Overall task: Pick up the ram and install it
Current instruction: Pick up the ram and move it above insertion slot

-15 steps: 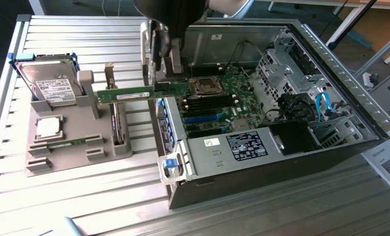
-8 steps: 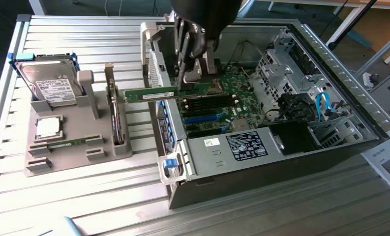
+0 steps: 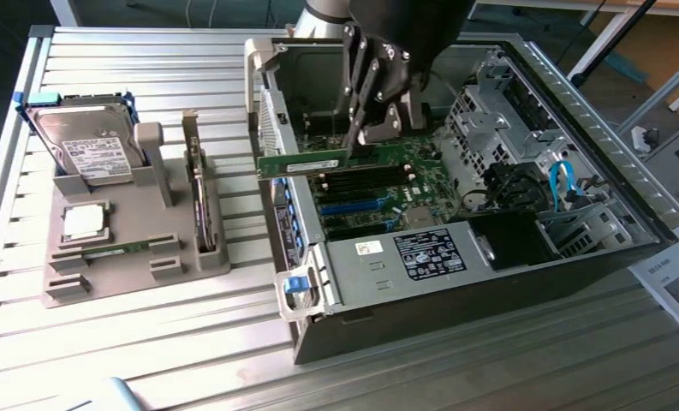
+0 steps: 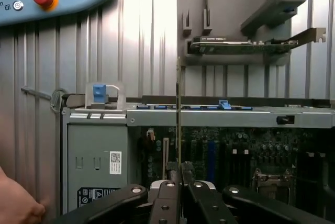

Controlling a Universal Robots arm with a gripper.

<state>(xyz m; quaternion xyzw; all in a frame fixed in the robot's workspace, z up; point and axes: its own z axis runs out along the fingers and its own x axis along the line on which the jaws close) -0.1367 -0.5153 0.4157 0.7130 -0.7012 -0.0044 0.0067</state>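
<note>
1. Gripper (image 3: 368,141): we are seeing its fingers clamped on the ram (image 3: 305,161), pinching it along the upper edge.
2. We are noting the ram hanging level over the open computer case (image 3: 488,291), high above the memory slots (image 3: 362,181) and well apart from the grey holder (image 3: 122,257).
3. We are judging the pickup done.
4. We are reading the install as unfinished: the ram looks not yet seated, and it is not yet touching a slot.

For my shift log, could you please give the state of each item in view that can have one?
ram: gripped, on edge above the motherboard slots.
gripper: shut on the ram.
computer case: side open.
hard drive: standing in the grey holder.
processor: flat in the holder.
</note>
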